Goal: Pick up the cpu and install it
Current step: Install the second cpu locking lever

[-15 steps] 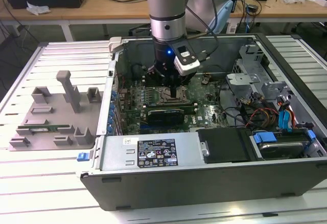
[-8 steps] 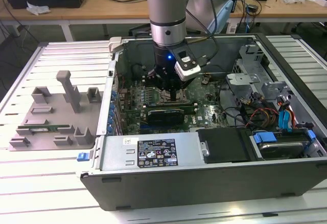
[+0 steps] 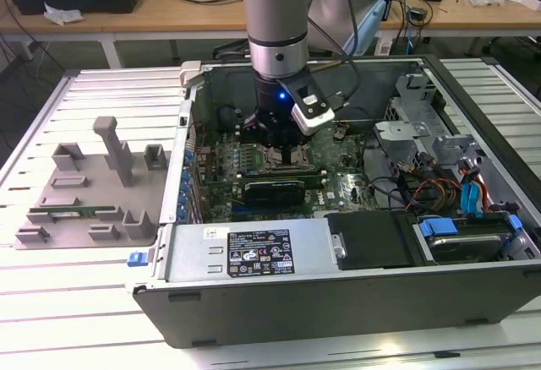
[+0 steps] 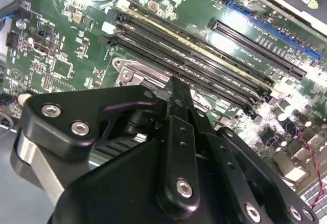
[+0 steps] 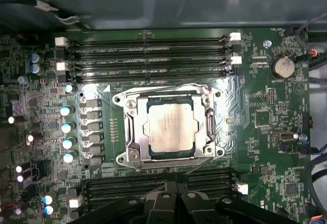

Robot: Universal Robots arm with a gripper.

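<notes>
Chip (image 5: pixel 170 128) lying flat in socket (image 5: pixel 212 112) on green board (image 5: pixel 265 111), square, no long axis. Hand (image 3: pixel 279 138) hovering directly above, inside computer case (image 3: pixel 338 285). Grip state: shut; holding nothing visible.

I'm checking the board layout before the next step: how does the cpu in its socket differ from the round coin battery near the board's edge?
The cpu is square, pale silver and matte, while the coin battery is round and smaller. The cpu sits framed by a metal socket bracket mid-board between the memory slots; the coin battery sits in a small holder near the board's edge. Both lie flat with a metallic top.
</notes>
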